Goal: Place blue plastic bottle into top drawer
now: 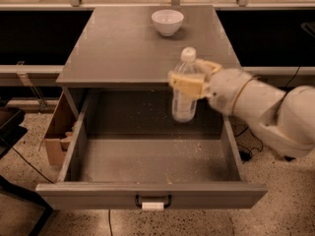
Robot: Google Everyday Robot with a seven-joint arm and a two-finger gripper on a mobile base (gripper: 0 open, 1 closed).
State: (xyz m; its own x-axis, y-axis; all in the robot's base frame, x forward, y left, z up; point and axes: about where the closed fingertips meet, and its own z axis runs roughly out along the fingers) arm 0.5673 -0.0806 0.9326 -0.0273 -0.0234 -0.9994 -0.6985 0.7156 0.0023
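Our gripper (189,85), jaws clamped on the bottle (184,107), holds it upright above the open drawer's (147,159) back. We judge that lowering and release remain.

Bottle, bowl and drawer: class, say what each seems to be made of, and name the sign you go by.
The blue plastic bottle, held by the claw over the open top drawer, looks like clear plastic: the drawer shows through it. The white bowl looks glazed ceramic or hard plastic: smooth, faintly shiny. The drawer looks like matt grey painted metal or laminate, unclear which.
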